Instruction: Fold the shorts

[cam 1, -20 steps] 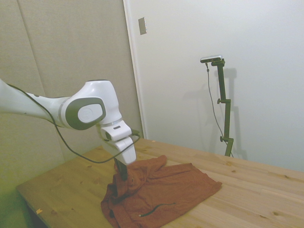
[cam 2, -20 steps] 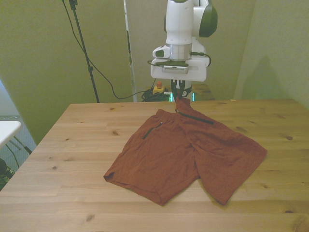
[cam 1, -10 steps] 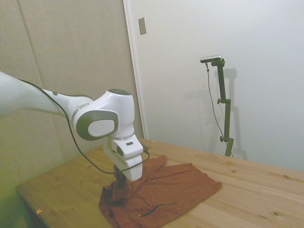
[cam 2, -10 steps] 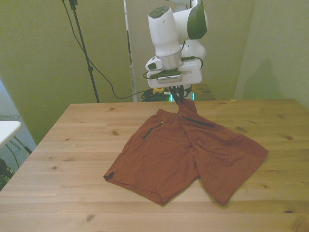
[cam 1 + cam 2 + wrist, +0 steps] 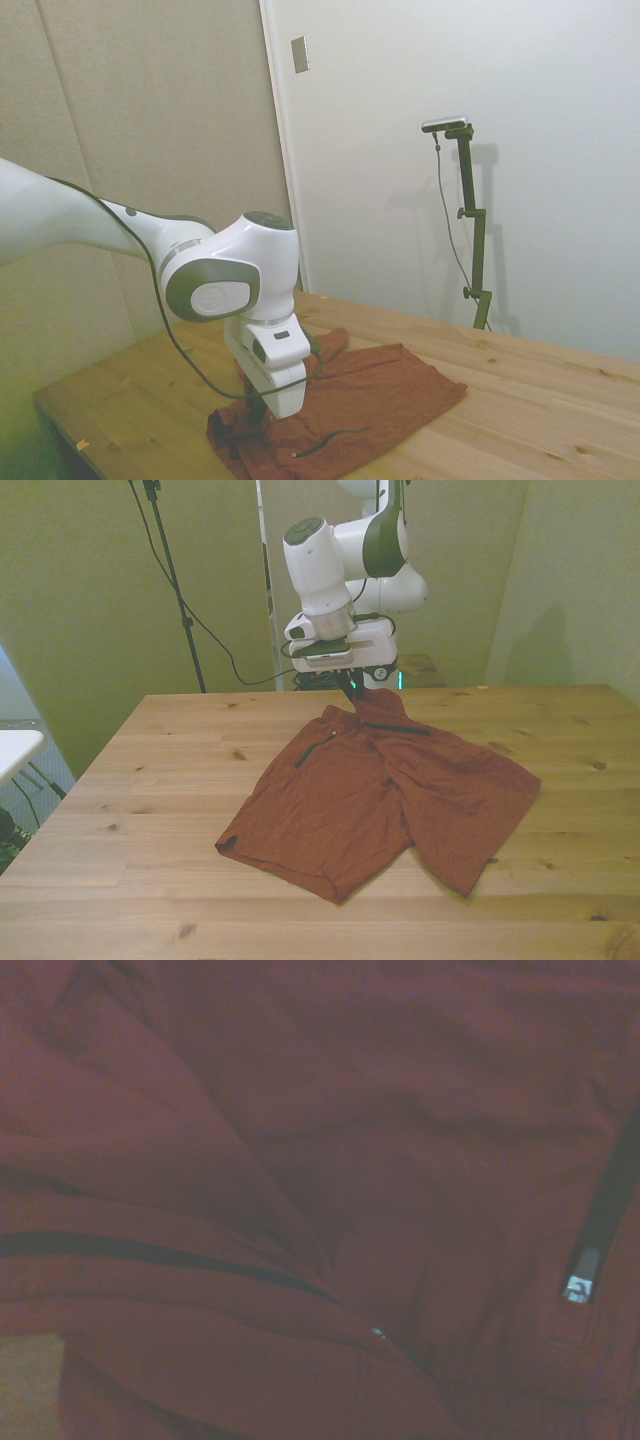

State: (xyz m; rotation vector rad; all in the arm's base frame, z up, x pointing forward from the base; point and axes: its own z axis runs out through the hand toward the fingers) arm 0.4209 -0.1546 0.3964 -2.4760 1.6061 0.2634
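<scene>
Wooden table (image 5: 150, 810) bears the shorts (image 5: 380, 795); pale walls (image 5: 560, 150) behind.

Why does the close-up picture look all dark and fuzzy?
In the wrist view the camera sits very near the shorts, so the cloth is dim and blurred; only two zips stand out. The front view has a greenish tint; the side view looks pale and soft.

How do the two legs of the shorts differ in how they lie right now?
On the shorts, the leg toward the front view's left lies broad and fairly smooth, its hem running straight. The leg toward the front view's right is more rumpled and ends in a pointed corner. Both rest flat on the table, while the gripper lowers the waistband.
</scene>
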